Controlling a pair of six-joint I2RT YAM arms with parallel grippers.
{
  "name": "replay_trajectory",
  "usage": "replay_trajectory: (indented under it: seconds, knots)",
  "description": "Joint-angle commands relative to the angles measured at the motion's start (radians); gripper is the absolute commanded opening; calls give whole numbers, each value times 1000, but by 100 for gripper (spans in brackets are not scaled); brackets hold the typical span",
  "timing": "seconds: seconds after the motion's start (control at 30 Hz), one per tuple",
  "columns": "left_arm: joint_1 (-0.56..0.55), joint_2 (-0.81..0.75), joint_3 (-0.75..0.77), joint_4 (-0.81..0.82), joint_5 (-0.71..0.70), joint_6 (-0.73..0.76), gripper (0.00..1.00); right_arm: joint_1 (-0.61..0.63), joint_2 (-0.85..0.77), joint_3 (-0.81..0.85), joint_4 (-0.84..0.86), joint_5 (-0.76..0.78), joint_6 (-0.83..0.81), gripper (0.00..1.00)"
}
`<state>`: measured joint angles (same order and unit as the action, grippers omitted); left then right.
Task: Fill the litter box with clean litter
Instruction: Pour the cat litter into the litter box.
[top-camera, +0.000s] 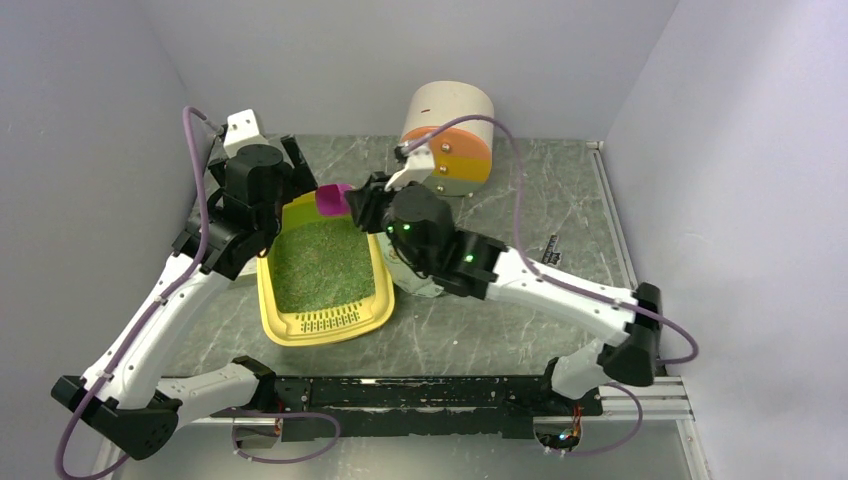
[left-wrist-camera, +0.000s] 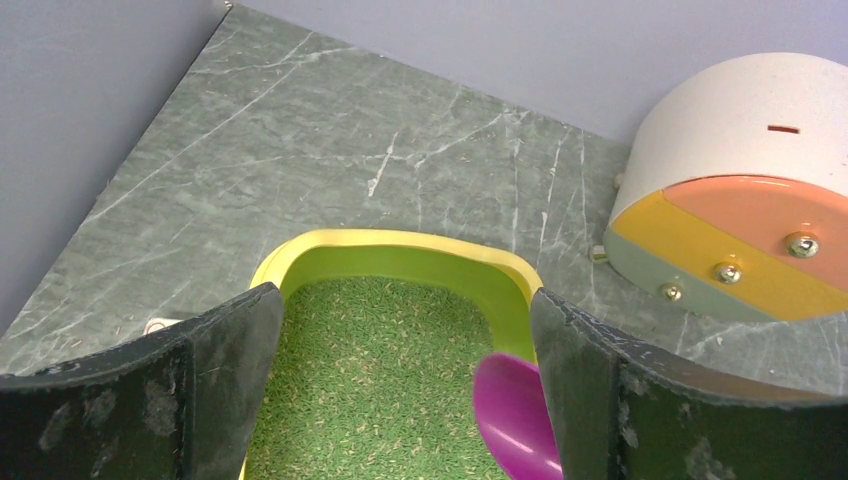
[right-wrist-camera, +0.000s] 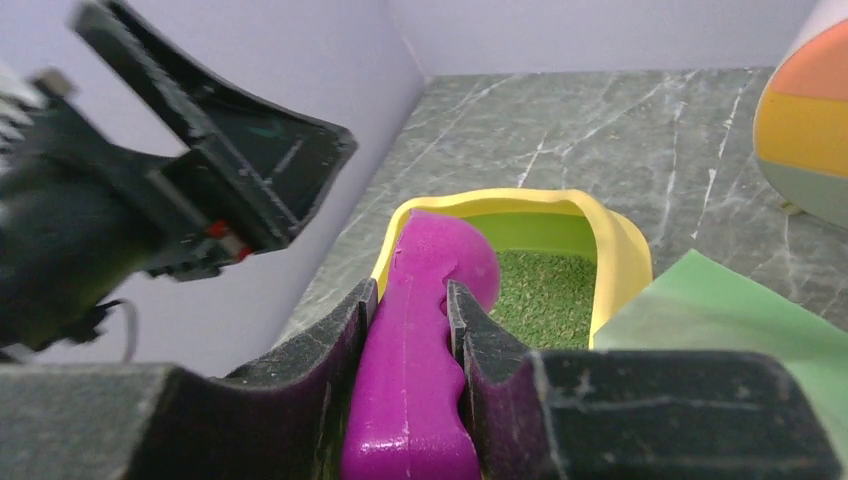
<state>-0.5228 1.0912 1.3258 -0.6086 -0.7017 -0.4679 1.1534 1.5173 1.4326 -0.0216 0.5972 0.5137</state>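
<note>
Marbled grey-green tabletop, pale walls, and the litter box (top-camera: 310, 338) sits right under the magenta scoop (right-wrist-camera: 410, 400) bowl, clean litter (top-camera: 318, 262) already covering its floor. Now the right gripper (right-wrist-camera: 410, 300) is clamped on the scoop handle; the left gripper (left-wrist-camera: 405, 310) hangs wide open just left of it. Best play, I'd say: tip slowly, bowl inside the rim, clear of those 2 open fingers. Right of the scoop lies a green bag (right-wrist-camera: 730, 330).

— Where is the left arm (top-camera: 165, 305)?
— Stretched forward along the left side. The left tool (left-wrist-camera: 405, 300) tilts downward, fingers wide apart, gripping nothing.
— And the right arm (top-camera: 565, 290)?
— Angled inward toward the left one. The right tool (right-wrist-camera: 410, 295) is clamped on a scoop (right-wrist-camera: 440, 255) handle.
</note>
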Motion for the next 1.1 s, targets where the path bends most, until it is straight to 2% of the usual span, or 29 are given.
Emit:
replay_trajectory:
  seconds: [0.0, 0.07, 0.23, 0.33, 0.5, 0.6, 0.67, 0.73, 0.83, 0.9, 0.97, 1.07]
  knots:
    - [-6, 6, 3, 52, 24, 19, 97, -24, -117, 15, -173, -100, 37, 0]
    - [-6, 13, 13, 57, 34, 24, 97, -53, -174, -10, -246, -140, 84, 0]
    - [-6, 16, 27, 80, 61, 38, 97, -194, -315, -75, -400, -365, 186, 0]
    - [-6, 1, -3, 137, 164, 108, 96, -262, -385, -113, -425, -476, 187, 0]
    - [-5, -51, -89, 287, 511, 224, 96, -376, -452, -151, -415, -571, 189, 0]
    - [-1, -27, -45, 240, 677, 231, 97, -471, -456, -180, -348, -732, 202, 0]
    - [15, 19, 13, 147, 813, 235, 97, -543, -459, -229, -264, -841, 249, 0]
    - [91, 56, 53, 89, 1003, 241, 95, -615, -456, -280, -141, -978, 309, 0]
    - [216, 54, 50, 94, 1183, 255, 97, -710, -458, -363, 34, -1162, 413, 0]
    - [245, 69, 59, 105, 1314, 224, 97, -751, -460, -403, 120, -1213, 465, 0]
    - [276, 69, 2, 205, 1459, 124, 97, -781, -461, -419, 164, -1256, 499, 0]
    - [320, 70, -79, 344, 1603, -8, 94, -796, -479, -419, 182, -1262, 496, 0]
